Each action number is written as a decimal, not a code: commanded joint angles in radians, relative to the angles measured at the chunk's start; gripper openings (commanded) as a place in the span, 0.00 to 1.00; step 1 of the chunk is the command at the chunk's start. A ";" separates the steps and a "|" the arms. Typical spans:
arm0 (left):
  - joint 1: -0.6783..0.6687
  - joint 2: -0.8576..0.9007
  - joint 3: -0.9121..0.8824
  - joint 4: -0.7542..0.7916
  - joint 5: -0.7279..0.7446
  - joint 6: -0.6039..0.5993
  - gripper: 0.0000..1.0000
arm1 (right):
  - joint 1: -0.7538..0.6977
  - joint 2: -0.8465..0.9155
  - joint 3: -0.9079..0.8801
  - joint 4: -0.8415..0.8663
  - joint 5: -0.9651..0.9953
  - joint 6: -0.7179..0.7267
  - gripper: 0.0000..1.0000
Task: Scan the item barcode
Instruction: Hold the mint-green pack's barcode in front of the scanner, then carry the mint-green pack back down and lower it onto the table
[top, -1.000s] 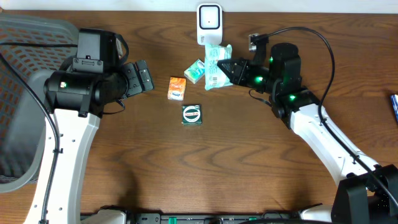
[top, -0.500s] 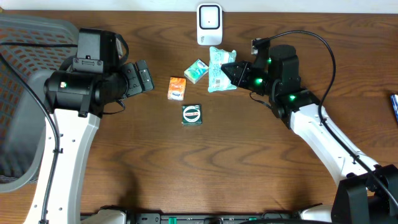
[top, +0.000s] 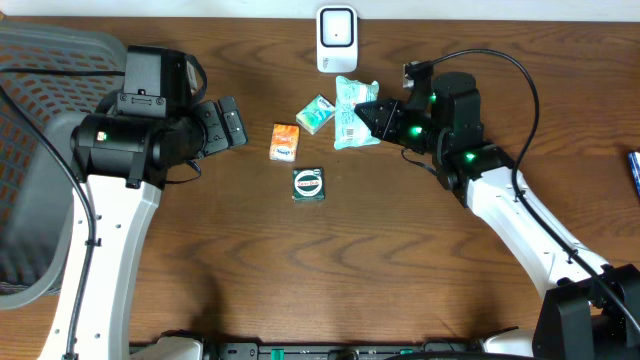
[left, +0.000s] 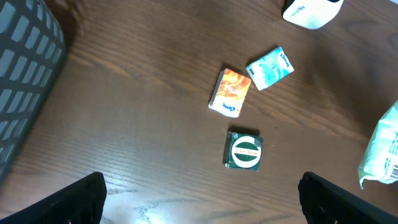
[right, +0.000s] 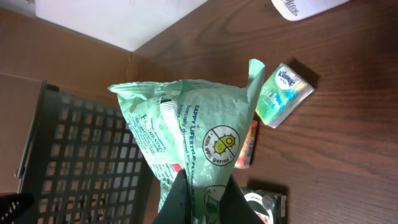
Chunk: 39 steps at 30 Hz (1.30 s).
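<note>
Pale green crinkly plastic pouch (top: 349, 110) is hanging from the right fingers (top: 372, 108) in the overhead view, just in front of the white upright barcode scanner (top: 337, 38) and slightly to its right. It is apparently riding clear of the brown wooden tabletop (top: 330, 270). Those fingers are pinching fully shut on the pouch's edge. The white barcode label is facing up rather than at the scanner's window, so I judge the pouch is being presented but is needing a turn before it reads. The left fingers (top: 232, 118) are standing spread as wide as they go, gripping nothing, well to the scanner's left and probably parked out of the way.

From the left wrist, one left finger (left: 74, 202) is showing at each lower corner with bare wood between them. A small orange packet (left: 229, 92), a teal-and-white tissue pack (left: 269, 67) and a dark green square packet (left: 245, 150) are lying flat in front of the scanner, untouched and likely awaiting their turn. The pouch is peeking in at the right edge, and a grey mesh basket (left: 25, 74) is sitting far to the scanner's left.

From the right wrist, the pouch (right: 193, 137) is filling the middle, rising from the dark wedge of closed fingers at its lower end. Gripping it by one end is leaving most of its faces free to show. The scanner's corner is lying beyond the pouch's top.
</note>
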 joint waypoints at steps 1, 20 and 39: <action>0.004 0.000 0.012 -0.003 -0.006 0.006 0.98 | 0.004 -0.013 0.016 0.001 -0.014 -0.014 0.01; 0.004 0.000 0.012 -0.003 -0.006 0.006 0.98 | 0.004 -0.013 0.016 0.001 -0.003 -0.026 0.01; 0.004 0.000 0.012 -0.003 -0.006 0.006 0.98 | 0.016 -0.013 0.016 -0.329 0.915 -0.462 0.01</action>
